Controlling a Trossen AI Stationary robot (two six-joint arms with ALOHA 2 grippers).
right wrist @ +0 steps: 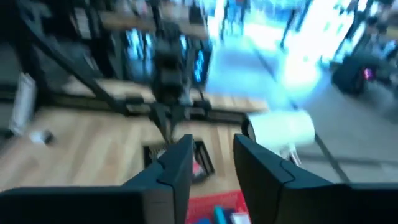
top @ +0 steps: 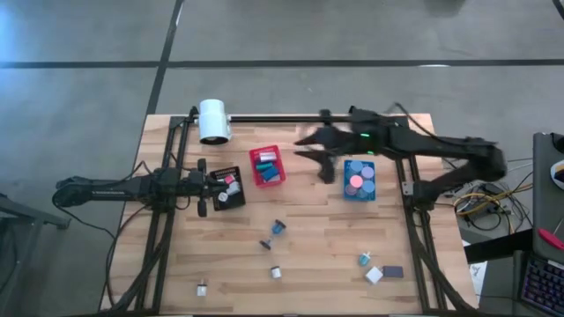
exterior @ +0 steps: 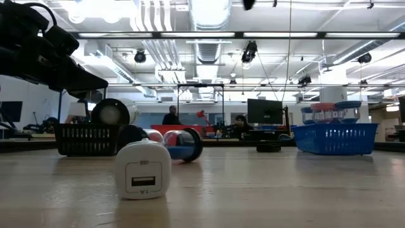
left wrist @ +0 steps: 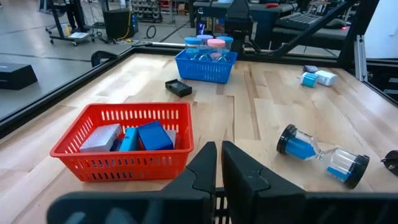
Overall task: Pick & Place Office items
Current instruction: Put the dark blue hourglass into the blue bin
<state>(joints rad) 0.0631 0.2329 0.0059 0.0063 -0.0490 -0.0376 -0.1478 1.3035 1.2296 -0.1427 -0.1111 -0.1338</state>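
Office items lie loose on the near half of the table: an hourglass [top: 278,228], a white plug block [top: 202,287], small white [top: 276,272] and teal [top: 364,259] pieces, and a dark block [top: 393,271]. More pieces sit inside the red bin [top: 267,165], the black bin [top: 227,187] and the blue bin [top: 359,179]. My right gripper [top: 308,150] hovers high between the red and blue bins, open with nothing between its fingers [right wrist: 211,158]. My left gripper [top: 204,187] waits shut [left wrist: 219,158] at the left, just beside the black bin.
A big white cylinder [top: 213,121] lies at the far left corner by the black frame rail [top: 291,117]. In the low view the plug block [exterior: 143,170] stands close by, with the hourglass [exterior: 183,144] behind it. Bare wood stretches across the table's near middle.
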